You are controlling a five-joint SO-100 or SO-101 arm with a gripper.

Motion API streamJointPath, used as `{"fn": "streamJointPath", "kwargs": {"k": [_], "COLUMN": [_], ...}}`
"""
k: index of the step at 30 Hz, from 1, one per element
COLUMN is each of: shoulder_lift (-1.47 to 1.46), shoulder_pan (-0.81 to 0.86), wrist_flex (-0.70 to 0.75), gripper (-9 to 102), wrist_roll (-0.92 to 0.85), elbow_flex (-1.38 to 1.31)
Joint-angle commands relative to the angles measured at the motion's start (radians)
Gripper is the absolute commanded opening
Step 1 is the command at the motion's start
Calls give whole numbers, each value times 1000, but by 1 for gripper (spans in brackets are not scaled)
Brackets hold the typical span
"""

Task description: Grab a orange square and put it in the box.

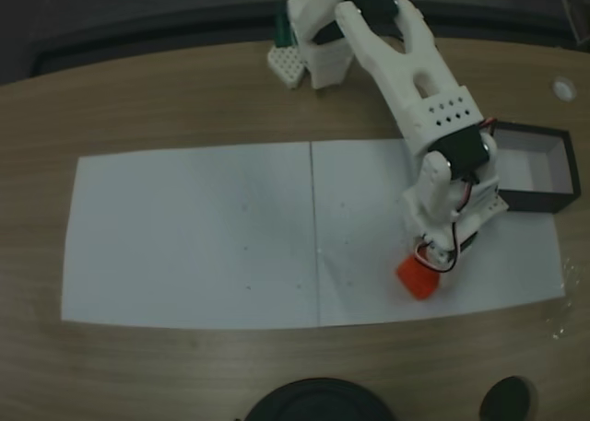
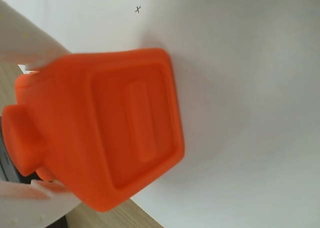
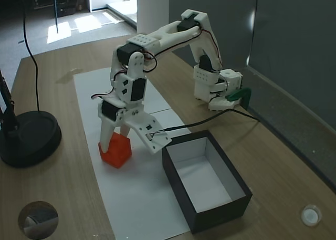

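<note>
Right now the orange square (image 3: 116, 149) sits on the white paper (image 1: 194, 237) directly under the end effector (image 3: 116, 136), whose fingers come down on either side of it; in the wrist view the block (image 2: 115, 133) looms very close, its recessed face and raised bar turned toward the lens. The fingers look to be touching the block's sides, though whether they are pinching it firmly or only straddling it cannot be told from these angles. The box (image 3: 202, 183) lies just beside the end effector, its black walls open upward and its pale floor bare. To do this step well, I would judge the grip should be fully closed on flat, opposite faces before any lift, then raised straight up high enough to clear the near wall of the box.
</note>
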Motion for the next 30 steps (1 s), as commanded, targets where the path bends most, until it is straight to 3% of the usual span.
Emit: {"fn": "streamJointPath", "kwargs": {"k": [1,6,15,21,30], "shoulder_lift": [8,41,218,342,367], "shoulder_pan": [6,14,-41,-107,-445], "wrist_flex": [8,43,535,534,534], "gripper": [7,7,7,7,7], "wrist_roll": [-3,-3,-61,-51,-29], "elbow_flex": [-29,-61,-601,-615,-371]}}
